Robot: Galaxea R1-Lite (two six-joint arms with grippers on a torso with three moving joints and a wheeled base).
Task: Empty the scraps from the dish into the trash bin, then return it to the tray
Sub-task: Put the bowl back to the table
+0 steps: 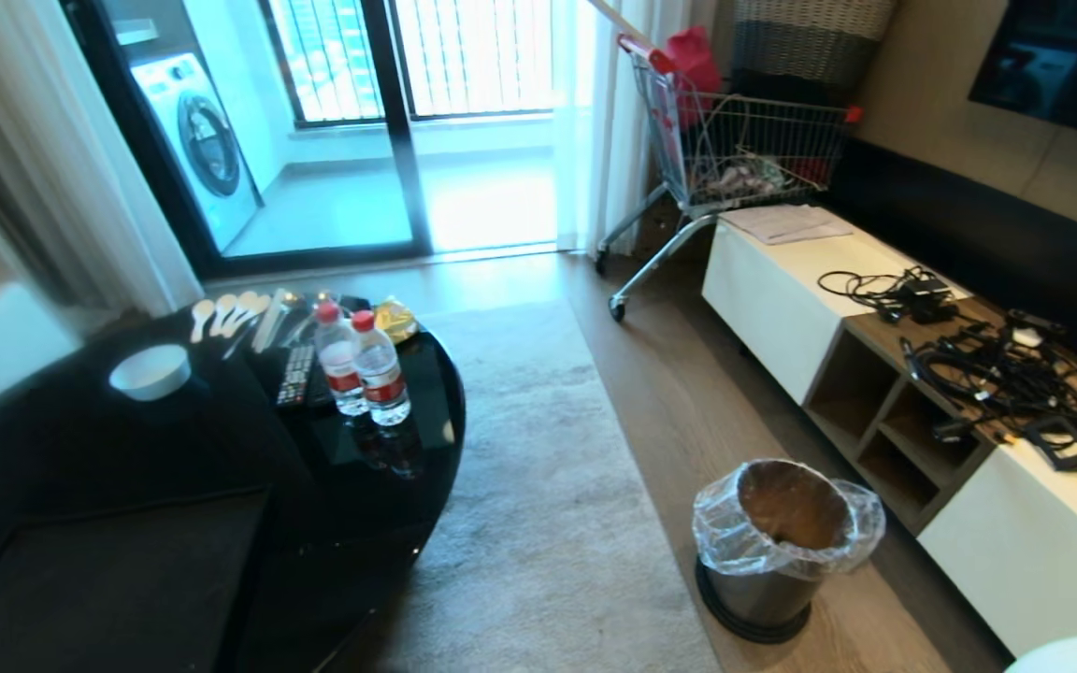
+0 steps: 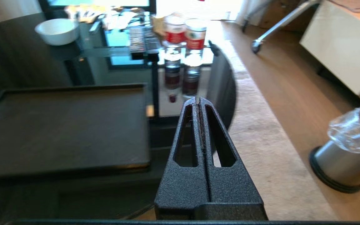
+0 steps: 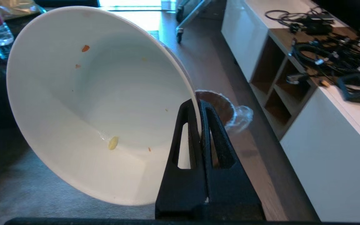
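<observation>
**Right end effector gripping the tilted white bowl by its rim**

The right end effector point(image 3: 199, 104) is clamping its two black fingers tight on the rim of the plain white round glossy bowl point(image 3: 98, 103), one finger inside the rim and one outside. The bowl is tipping steeply on its side over the pale carpet point(image 3: 17, 184), its inside facing the wrist camera. Only small bits are clinging inside it: an orange fleck point(image 3: 85, 48) near the upper wall and a pale yellowish crumb point(image 3: 113, 142) lower down.

The small round dark trash bin lined with a crinkly clear plastic bag point(image 1: 777, 542) is standing on the wooden floor point(image 1: 688, 393) between the carpet and the white low cabinet point(image 1: 1034, 542); in the right wrist view it is showing just beyond the fingertips.

The left end effector point(image 2: 197, 101) is hanging with its fingers pressed fully together, holding nothing, beside the flat matte black rectangular tray point(image 2: 64, 128). The tray is lying on the glossy black coffee table point(image 1: 408, 393), with a smaller white bowl point(image 1: 150, 371) and two clear water bottles point(image 1: 363, 369) farther back.
</observation>
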